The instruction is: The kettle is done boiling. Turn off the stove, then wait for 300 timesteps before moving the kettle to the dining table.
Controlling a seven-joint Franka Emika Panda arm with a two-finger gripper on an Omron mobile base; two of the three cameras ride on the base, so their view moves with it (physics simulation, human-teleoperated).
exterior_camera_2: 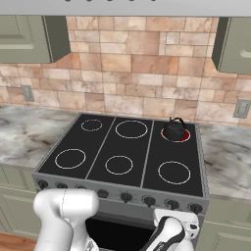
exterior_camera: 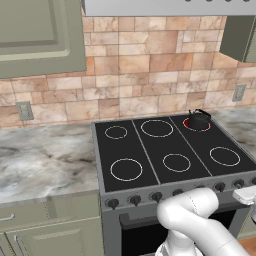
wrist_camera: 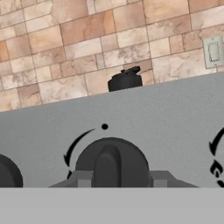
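Note:
The small black kettle [exterior_camera: 199, 120] [exterior_camera_2: 175, 130] [wrist_camera: 124, 80] sits on the stove's back right burner, whose ring glows red. The stove [exterior_camera: 150, 147] [exterior_camera_2: 145, 152] has a black glass top and a row of dark front knobs. My gripper [wrist_camera: 118, 180] is at the front panel near the right end, its white hand [exterior_camera_2: 177, 225] [exterior_camera: 246, 194] low before the knobs. In the hand view a dark round knob [wrist_camera: 111, 162] stands between the two finger tips, which are open around its ridge. The dining table is out of view.
Marble counters [exterior_camera: 45, 160] [exterior_camera_2: 225, 152] flank the stove on both sides, with sage cabinets below and above. A tiled wall with outlets [wrist_camera: 214, 50] rises behind. More knobs [wrist_camera: 6, 173] sit to either side of the one between the fingers.

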